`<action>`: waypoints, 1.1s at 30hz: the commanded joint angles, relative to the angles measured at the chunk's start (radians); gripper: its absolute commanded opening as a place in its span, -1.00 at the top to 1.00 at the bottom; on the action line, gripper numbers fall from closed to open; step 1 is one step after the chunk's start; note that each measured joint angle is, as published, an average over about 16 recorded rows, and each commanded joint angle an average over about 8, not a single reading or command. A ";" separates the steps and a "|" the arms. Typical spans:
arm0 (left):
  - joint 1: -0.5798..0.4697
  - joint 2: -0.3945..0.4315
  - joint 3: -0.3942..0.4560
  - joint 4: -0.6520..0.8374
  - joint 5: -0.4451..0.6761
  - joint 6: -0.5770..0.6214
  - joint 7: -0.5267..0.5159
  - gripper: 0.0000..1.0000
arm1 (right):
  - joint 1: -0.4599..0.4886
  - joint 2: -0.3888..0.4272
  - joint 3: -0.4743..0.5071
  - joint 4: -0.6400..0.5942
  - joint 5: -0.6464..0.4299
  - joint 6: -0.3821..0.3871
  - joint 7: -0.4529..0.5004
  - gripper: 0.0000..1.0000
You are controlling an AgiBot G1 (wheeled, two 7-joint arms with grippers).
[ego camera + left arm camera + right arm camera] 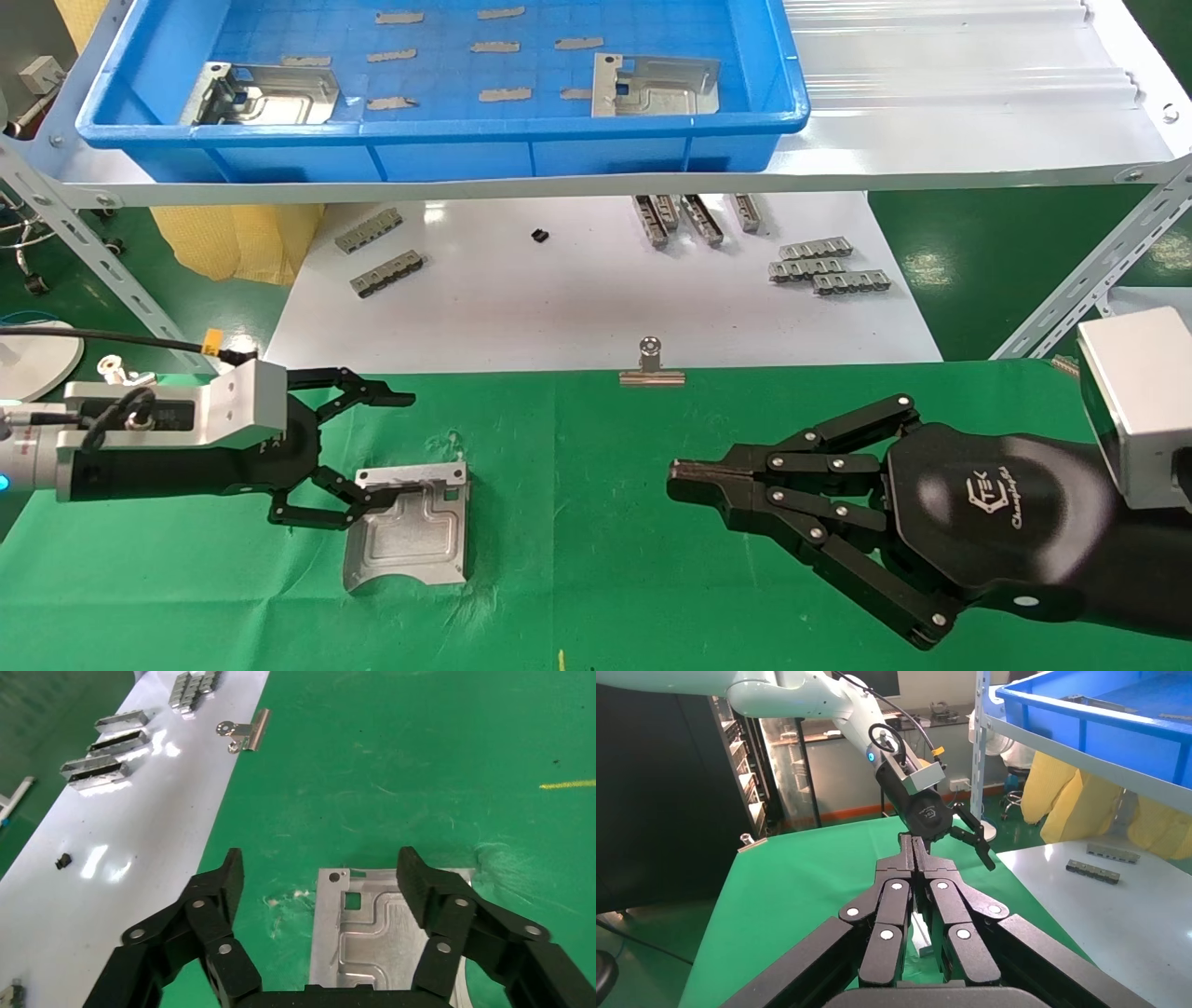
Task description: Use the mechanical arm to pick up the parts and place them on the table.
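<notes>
One silver stamped part lies flat on the green-cloth table. My left gripper is open just left of it, its lower finger over the part's left edge. In the left wrist view the open left gripper straddles one side of the part without closing on it. My right gripper, the black hand with the TEK logo, is shut and empty over the cloth, right of the part; it also shows in the right wrist view. Two more parts lie in the blue tray.
A silver binder clip stands at the cloth's far edge. Behind it, a white board carries grey slotted strips and a small black piece. The tray sits on a raised shelf with angled metal legs. A yellow mark is near the front.
</notes>
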State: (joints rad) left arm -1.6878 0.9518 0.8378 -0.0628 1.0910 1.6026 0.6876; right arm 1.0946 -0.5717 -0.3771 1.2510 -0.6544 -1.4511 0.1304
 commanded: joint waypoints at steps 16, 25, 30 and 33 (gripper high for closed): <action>0.054 -0.030 -0.048 -0.121 -0.025 -0.015 -0.075 -1.00 | 0.000 0.000 0.000 0.000 0.000 0.000 0.000 -1.00; 0.147 -0.081 -0.133 -0.303 -0.080 -0.030 -0.207 -1.00 | 0.000 0.000 0.000 0.000 0.000 0.000 0.000 -1.00; 0.199 -0.110 -0.180 -0.405 -0.111 -0.039 -0.282 -1.00 | 0.000 0.000 0.000 0.000 0.000 0.000 0.000 -1.00; 0.230 -0.127 -0.208 -0.466 -0.130 -0.044 -0.326 -1.00 | 0.000 0.000 0.000 0.000 0.000 0.000 0.000 -1.00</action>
State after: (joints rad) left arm -1.4584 0.8245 0.6298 -0.5284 0.9611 1.5590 0.3621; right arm 1.0946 -0.5717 -0.3772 1.2509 -0.6543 -1.4512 0.1303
